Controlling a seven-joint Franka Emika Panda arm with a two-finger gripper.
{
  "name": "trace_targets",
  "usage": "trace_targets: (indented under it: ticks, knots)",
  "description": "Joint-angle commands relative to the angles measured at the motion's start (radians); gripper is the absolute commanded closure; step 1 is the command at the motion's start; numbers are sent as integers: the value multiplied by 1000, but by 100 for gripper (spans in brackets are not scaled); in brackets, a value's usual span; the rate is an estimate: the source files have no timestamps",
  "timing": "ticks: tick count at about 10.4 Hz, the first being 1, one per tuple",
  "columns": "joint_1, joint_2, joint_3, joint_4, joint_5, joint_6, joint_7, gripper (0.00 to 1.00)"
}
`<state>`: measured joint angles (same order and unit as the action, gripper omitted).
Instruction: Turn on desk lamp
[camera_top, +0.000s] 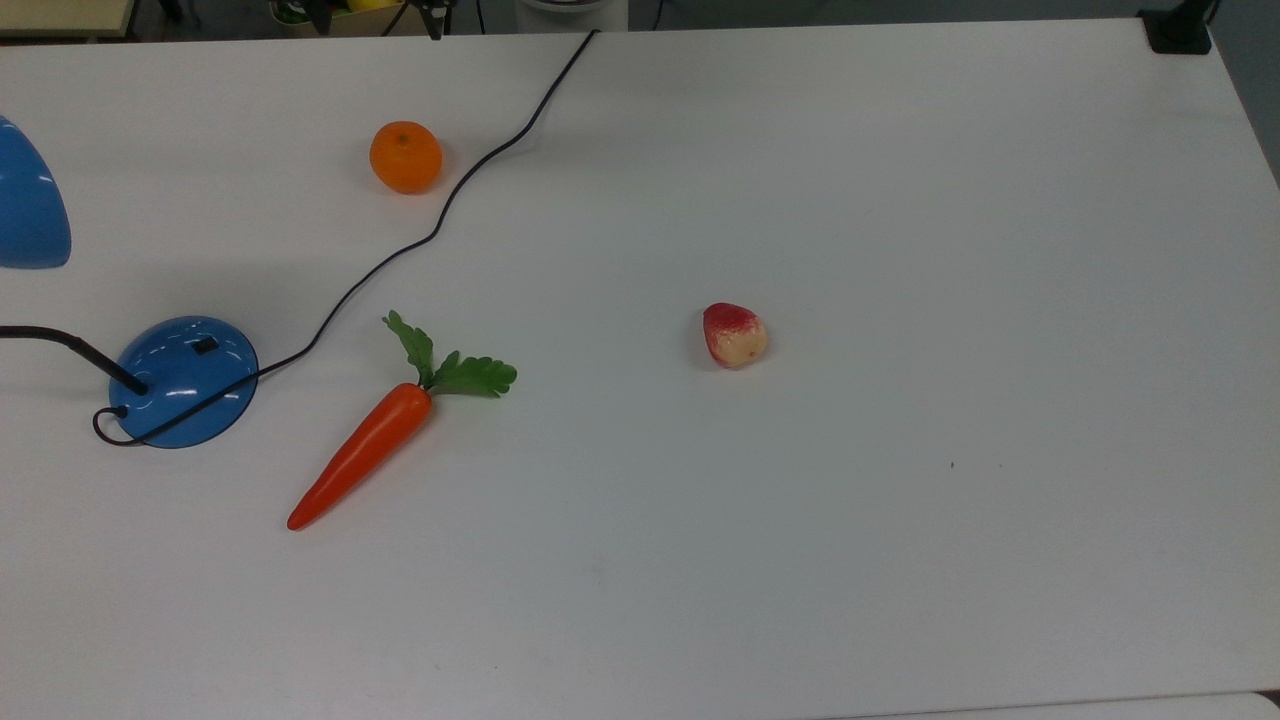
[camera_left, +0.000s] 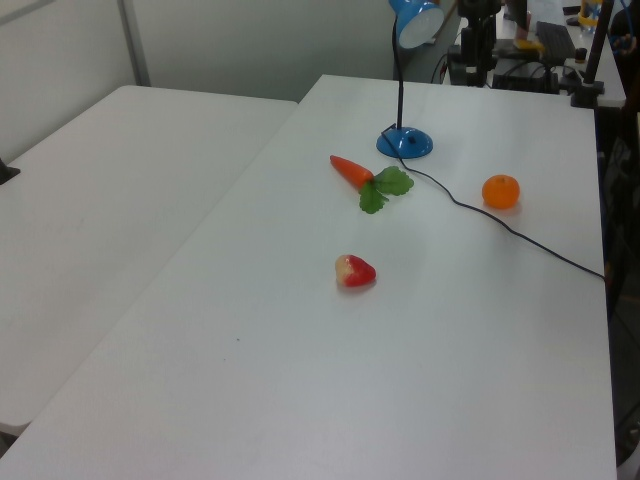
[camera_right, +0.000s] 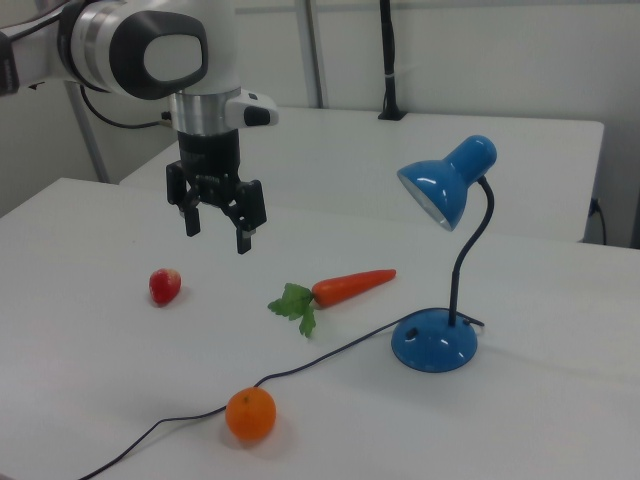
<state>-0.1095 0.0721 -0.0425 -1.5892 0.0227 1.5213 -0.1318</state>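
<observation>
though apart from gripper (camera_right: 216, 226), desk lamp (camera_right: 440, 260) upright

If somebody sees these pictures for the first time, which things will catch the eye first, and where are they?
The glossy blue desk lamp stands at the right view's right, its shade tipped down over the white table. The open gripper hangs in the air at the right view's left. Between them lies a bright carrot, with an orange nearer the camera beside the black cord.

Robotics lab: plain white tables (camera_left: 130, 220), Panda arm (camera_right: 150, 50) overhead, toy food props, w/ equipment clutter (camera_left: 520, 45) at back.
</observation>
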Motion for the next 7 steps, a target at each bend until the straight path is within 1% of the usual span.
trace_targets:
  ticks: [1,2,5,6,7]
  knots:
    - [-4,-21,-8,15,-7,-15,24,0]
    - [-1,-20,-8,14,-12,-13,50,0]
    - [2,-18,-8,6,-14,-10,55,0]
    - [2,-18,-8,3,-14,-10,55,2]
    - [2,-20,-8,0,-14,-10,55,7]
